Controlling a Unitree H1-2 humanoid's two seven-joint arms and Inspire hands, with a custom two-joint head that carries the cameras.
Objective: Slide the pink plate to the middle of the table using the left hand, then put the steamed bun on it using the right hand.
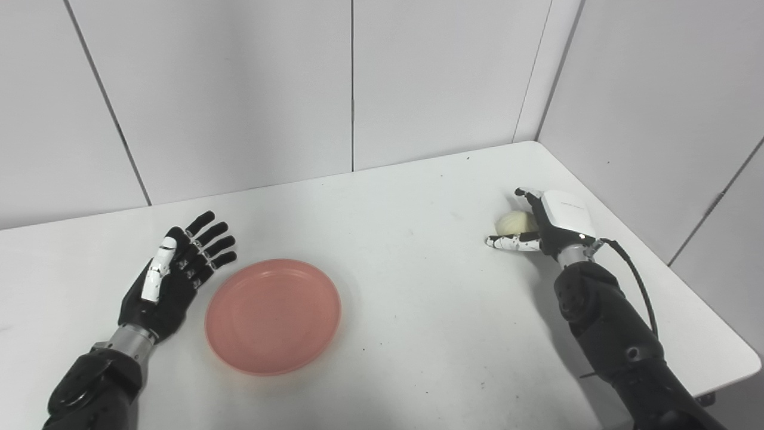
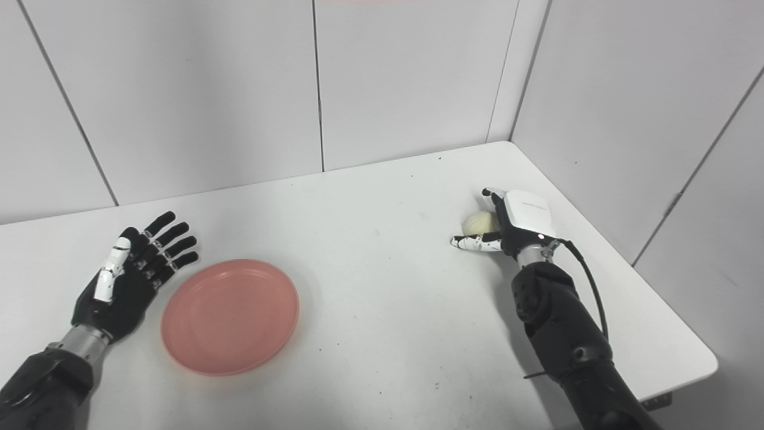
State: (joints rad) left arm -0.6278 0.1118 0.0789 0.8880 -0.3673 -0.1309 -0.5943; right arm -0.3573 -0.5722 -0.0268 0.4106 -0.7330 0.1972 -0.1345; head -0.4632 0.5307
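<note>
The pink plate (image 1: 273,315) lies flat on the white table (image 1: 418,310), left of the middle. My left hand (image 1: 176,272) rests open, fingers spread, just beside the plate's left rim, apart from it. The pale steamed bun (image 1: 514,223) sits on the table at the right, near the far right corner. My right hand (image 1: 546,224) cups the bun from its right side, with fingers reaching over its far side and the thumb stretched out along the table in front of it. The fingers are not closed on the bun. The hand hides part of the bun.
Grey wall panels (image 1: 352,89) close off the table at the back and on the right. The table's right edge (image 1: 710,310) runs close beside my right arm. A black cable loops off my right wrist (image 1: 632,269).
</note>
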